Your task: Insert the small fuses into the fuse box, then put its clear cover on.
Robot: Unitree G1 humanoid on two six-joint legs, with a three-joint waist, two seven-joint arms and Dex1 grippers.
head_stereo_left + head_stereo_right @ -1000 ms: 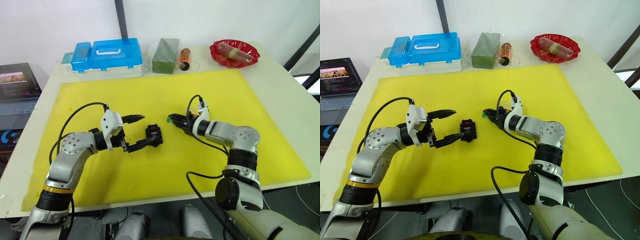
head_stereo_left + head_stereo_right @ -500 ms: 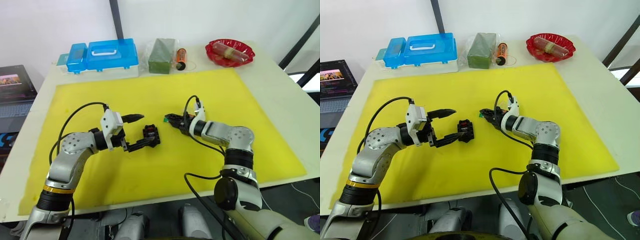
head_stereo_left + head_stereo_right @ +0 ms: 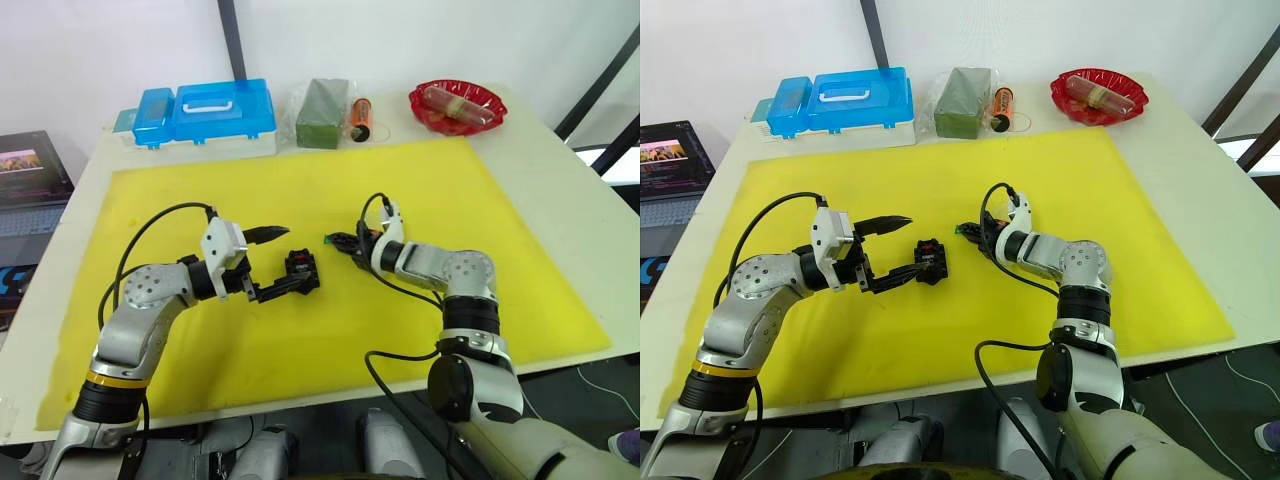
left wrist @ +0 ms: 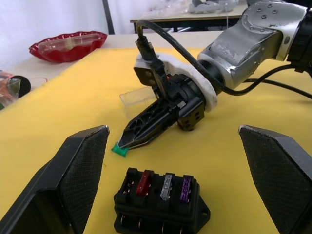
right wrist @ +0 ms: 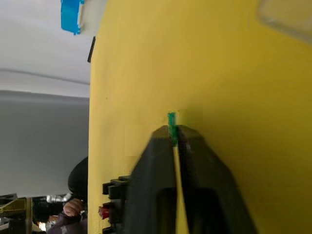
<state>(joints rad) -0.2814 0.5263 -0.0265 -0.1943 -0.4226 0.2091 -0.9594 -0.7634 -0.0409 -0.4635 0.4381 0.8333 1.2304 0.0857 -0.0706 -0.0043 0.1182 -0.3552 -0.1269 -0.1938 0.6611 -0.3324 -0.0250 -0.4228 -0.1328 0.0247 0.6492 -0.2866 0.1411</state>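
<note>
On the yellow mat (image 3: 420, 180), I have the left gripper (image 3: 285, 262) standing wide open by the fuse box (image 3: 303, 270) — one black finger stops short of the box on its far side, the other lies at its near side, and from the left wrist view neither pad (image 4: 80, 168) touches it. The box sits upright near the mat's middle with three fuses seated in its top: a red fuse (image 4: 142, 183), a pale fuse (image 4: 167, 185) and a purple fuse (image 4: 185, 187), side by side.

Just beside it, the right gripper (image 4: 127, 141) has its jaws closed on the green fuse (image 4: 118, 149), pinched at the very tips and held low over the mat, a little apart from the box. The clear cover (image 4: 138, 100) lies on the mat close behind that gripper.

Along the worktop's (image 3: 545, 150) far edge — a blue case (image 3: 205, 112) with a white handle, a green block (image 3: 320, 100), an orange cylinder (image 3: 361, 118) and a red dish (image 3: 457, 104).
</note>
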